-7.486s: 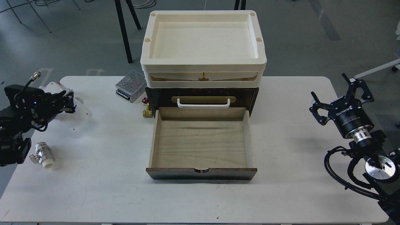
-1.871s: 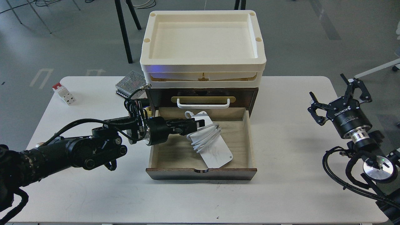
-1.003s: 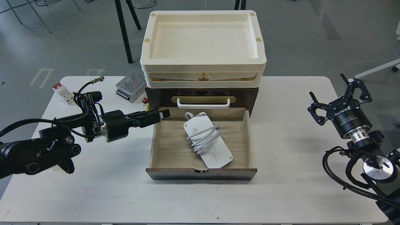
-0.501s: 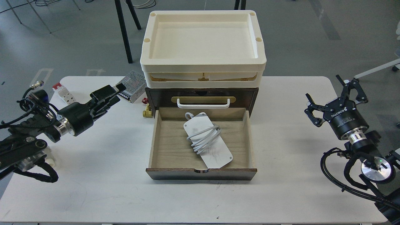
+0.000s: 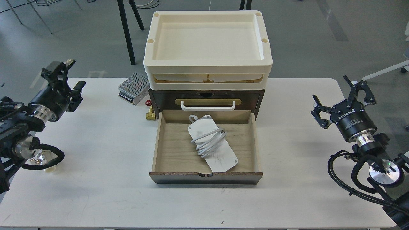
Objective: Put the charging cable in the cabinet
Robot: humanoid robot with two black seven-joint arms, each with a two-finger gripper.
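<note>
So the cable (image 5: 212, 143) is laid diagonally in the cabinet's (image 5: 206, 97) open drawer (image 5: 206, 177); both grippers, left (image 5: 67, 76) and right (image 5: 345, 97), are at the counter's (image 5: 111, 179) edges, fingers apart, empty.

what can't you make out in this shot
All in the head view:
- Upper drawer of the cabinet: shut, contents hidden.
- Lower tray: covered by the top tray.
- Small fitting at the table's left edge: mostly behind the left arm's cables.
- Brass part: too small to identify.
- Right arm: cut off by the frame's corner.
</note>
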